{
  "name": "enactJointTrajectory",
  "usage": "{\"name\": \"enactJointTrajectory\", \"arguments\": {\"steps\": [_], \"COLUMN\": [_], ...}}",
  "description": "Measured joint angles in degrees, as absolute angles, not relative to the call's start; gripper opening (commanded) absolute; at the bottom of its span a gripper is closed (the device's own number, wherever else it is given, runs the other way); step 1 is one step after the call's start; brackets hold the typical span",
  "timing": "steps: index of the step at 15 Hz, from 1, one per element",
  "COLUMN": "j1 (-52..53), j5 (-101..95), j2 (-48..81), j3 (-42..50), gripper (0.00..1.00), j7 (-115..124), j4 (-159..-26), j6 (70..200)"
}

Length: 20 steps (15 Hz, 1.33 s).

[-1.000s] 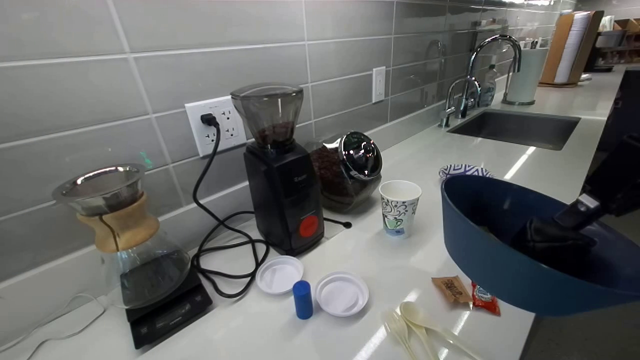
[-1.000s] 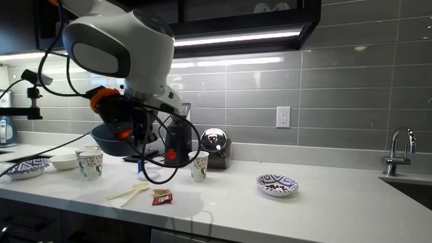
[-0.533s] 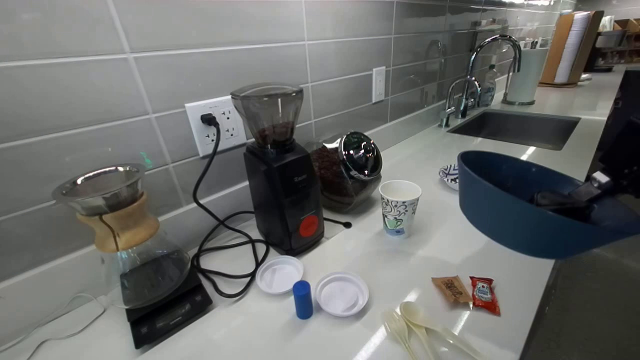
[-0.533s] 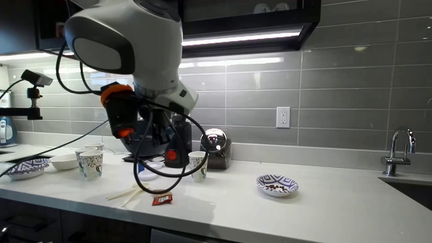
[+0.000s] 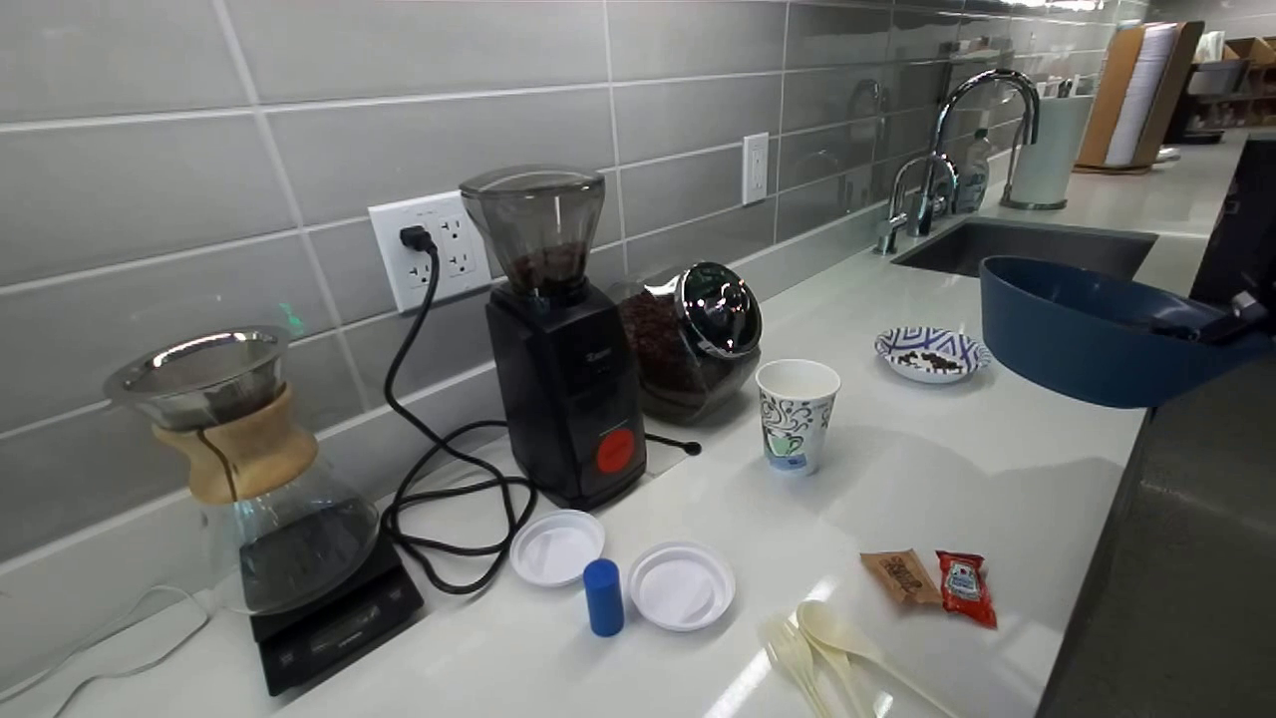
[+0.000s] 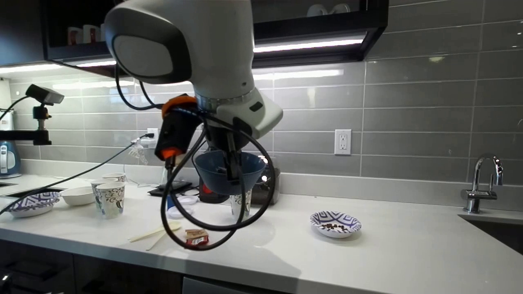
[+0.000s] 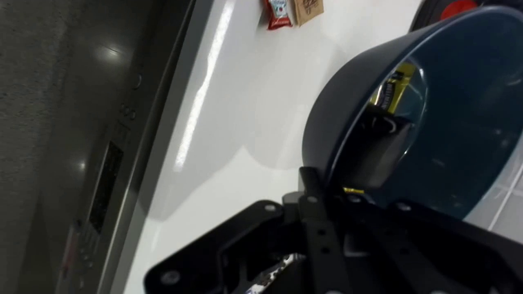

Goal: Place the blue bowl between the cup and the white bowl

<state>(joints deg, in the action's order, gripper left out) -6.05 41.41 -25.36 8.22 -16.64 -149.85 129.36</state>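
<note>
The dark blue bowl hangs tilted above the counter, held by its rim; it also shows in an exterior view and the wrist view. My gripper is shut on that rim, one finger inside and one outside. A yellow packet and a dark packet lie inside the bowl. The white cup stands upright; in an exterior view the blue bowl and a cable partly hide it. The white bowl with blue pattern holds dark beans and sits further along the counter, also in an exterior view.
A black grinder and a bean jar stand by the wall behind the cup. Brown and red packets, utensils, white lids and a blue cylinder lie nearer. A sink is beyond.
The arm has carried the blue bowl along the counter toward the sink side, past the packets. In an exterior view it no longer covers the white bowl. The objects on the counter have not moved.
</note>
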Motion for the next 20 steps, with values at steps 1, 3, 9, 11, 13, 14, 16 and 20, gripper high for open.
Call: {"name": "enactJointTrajectory", "arguments": {"steps": [1,3,9,11,13,14,16,20], "j1": [-6.04,-5.83,-4.44,-3.41,-2.16,-1.59,-0.52,0.44], "j5": [41.26,41.25,41.07,40.23,39.95,39.91,39.67,39.64], "j2": [-23.4,-19.23,-5.66,-1.68,1.88,3.44,6.41,11.28], "j3": [8.12,7.91,5.67,4.04,2.5,1.83,0.49,-2.11], "gripper": [0.01,0.01,0.01,0.01,0.01,0.01,0.01,0.01], "j7": [-14.32,-10.48,-1.9,0.24,1.21,1.35,1.24,-1.17], "j4": [-148.75,-146.14,-135.56,-132.25,-129.34,-128.08,-125.74,-122.39], "j6": [130.75,132.61,136.97,139.38,141.42,142.25,145.19,152.35]}}
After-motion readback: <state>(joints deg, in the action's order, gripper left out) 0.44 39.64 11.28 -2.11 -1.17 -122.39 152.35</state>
